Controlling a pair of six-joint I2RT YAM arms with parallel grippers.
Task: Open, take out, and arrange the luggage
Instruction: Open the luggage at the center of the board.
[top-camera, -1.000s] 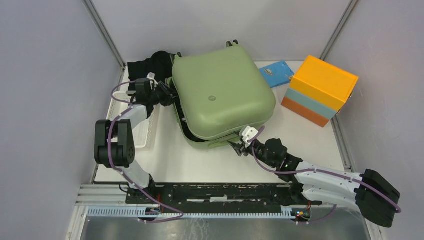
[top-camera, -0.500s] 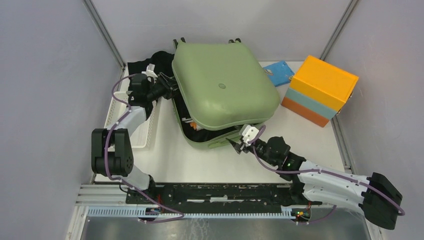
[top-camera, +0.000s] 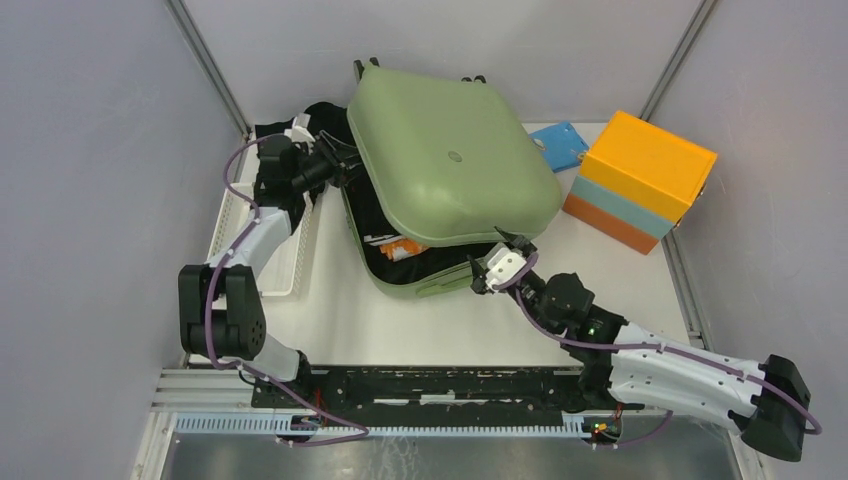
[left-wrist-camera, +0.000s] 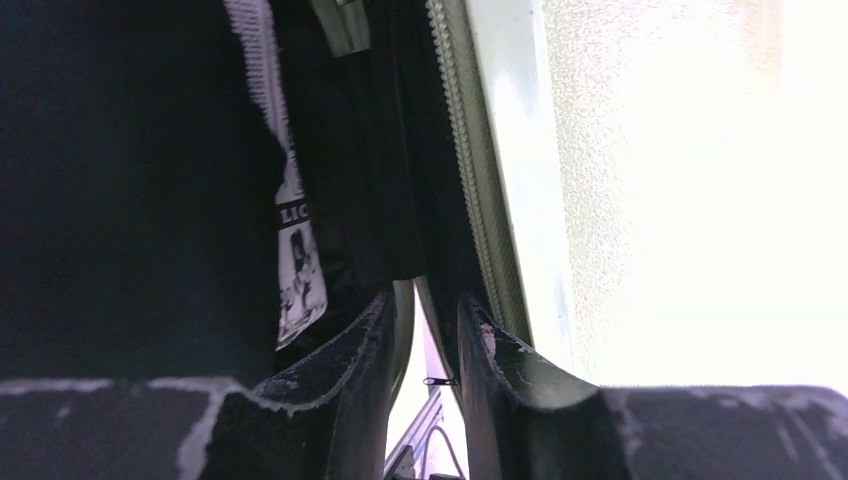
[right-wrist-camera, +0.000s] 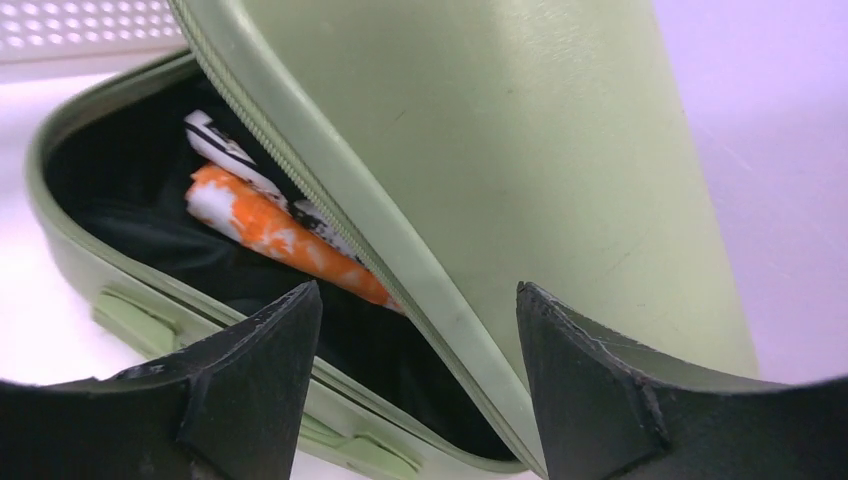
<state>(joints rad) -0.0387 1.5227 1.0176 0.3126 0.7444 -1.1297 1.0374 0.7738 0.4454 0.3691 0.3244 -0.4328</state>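
The sage-green luggage (top-camera: 450, 160) lies at the back middle of the table, its lid tilted up off the base along the front and left. An orange-and-white cloth (top-camera: 400, 247) and black fabric show in the gap. At the lid's left edge, my left gripper (top-camera: 340, 160) is slightly open at the zip rim (left-wrist-camera: 480, 200), beside a black garment with a white label (left-wrist-camera: 295, 260). My right gripper (top-camera: 500, 262) stands open at the front corner. Its fingers straddle the lid's rim (right-wrist-camera: 416, 290) without closing, and the orange cloth (right-wrist-camera: 270, 225) lies just inside.
An orange and light-blue box (top-camera: 640, 180) stands at the right. A blue flat item (top-camera: 557, 145) lies behind the luggage. A white perforated basket (top-camera: 265, 240) sits along the left wall, under the left arm. Black cloth (top-camera: 285, 130) is heaped at the back left.
The lid has swung up and back, uncovering the contents. My left gripper rose and moved back with the lid's edge. My right gripper opened wider and moved in around the front rim.
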